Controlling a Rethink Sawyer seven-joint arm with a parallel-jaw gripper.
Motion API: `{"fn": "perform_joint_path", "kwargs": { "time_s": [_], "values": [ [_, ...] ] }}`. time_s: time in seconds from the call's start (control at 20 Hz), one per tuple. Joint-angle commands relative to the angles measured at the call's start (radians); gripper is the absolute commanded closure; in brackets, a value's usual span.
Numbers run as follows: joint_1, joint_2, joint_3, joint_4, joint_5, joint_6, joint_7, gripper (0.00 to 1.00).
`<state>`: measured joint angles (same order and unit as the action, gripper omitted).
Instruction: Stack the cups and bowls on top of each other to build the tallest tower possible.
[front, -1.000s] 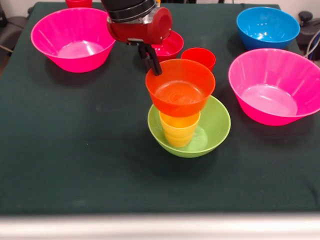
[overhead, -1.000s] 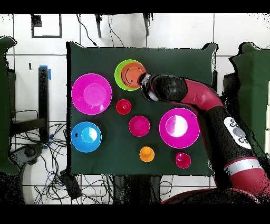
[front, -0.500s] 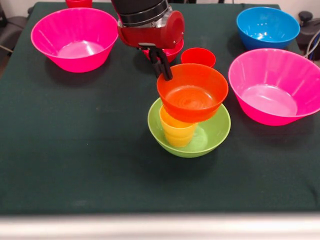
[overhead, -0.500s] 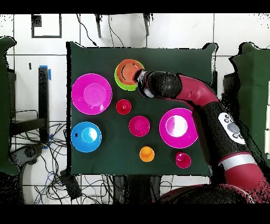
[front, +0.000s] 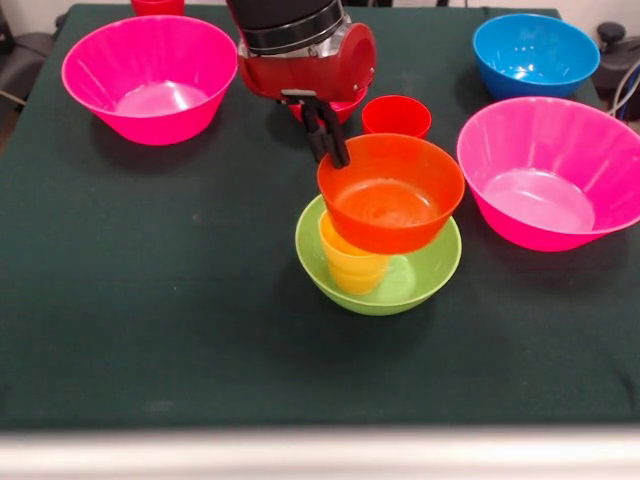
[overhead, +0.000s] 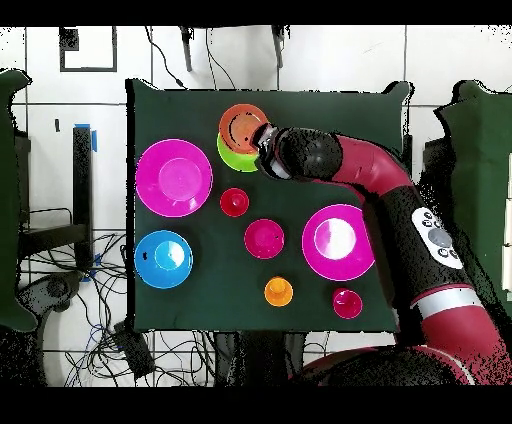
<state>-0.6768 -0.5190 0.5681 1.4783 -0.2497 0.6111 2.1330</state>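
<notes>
Dark green cloth covers the table (front: 150, 330); white floor tiles and loose cables show round it from above. Biggest things first: two hot-pink bowls, one at front view's left (front: 148, 75), other at its right (front: 552, 170). Then a blue bowl (front: 535, 52) at far right. Next the lime-green bowl (front: 385, 290) near the middle, base of the tower, w/ a yellow cup (front: 352, 265) standing inside it. An orange bowl (front: 392, 190) sits over that cup but off-centre — it hangs toward the right, tilted a bit. Gripper (front: 327, 135) is clamped on the orange bowl's rim at the far-left side, one finger inside, one outside. Small red cup (front: 396, 114) stands just behind. From above, an orange cup (overhead: 278, 291) waits well apart, nearer the robot's base.

Handling, as a guess: bowl is light, stiff, glossy plastic — prob. slippery, so a rim pinch lets it swing. Needs centring over the cup before letting go, or it may slide off.
</notes>
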Motion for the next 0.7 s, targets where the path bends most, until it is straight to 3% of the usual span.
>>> {"fn": "perform_joint_path", "kwargs": {
  "time_s": [0.05,0.7],
  "values": [
    [0.005,0.015,-0.008,-0.047,-0.054,0.086,-0.132,1.00],
    [-0.006,0.006,-0.007,-0.027,-0.055,0.088,-0.133,1.00]
  ]
}}
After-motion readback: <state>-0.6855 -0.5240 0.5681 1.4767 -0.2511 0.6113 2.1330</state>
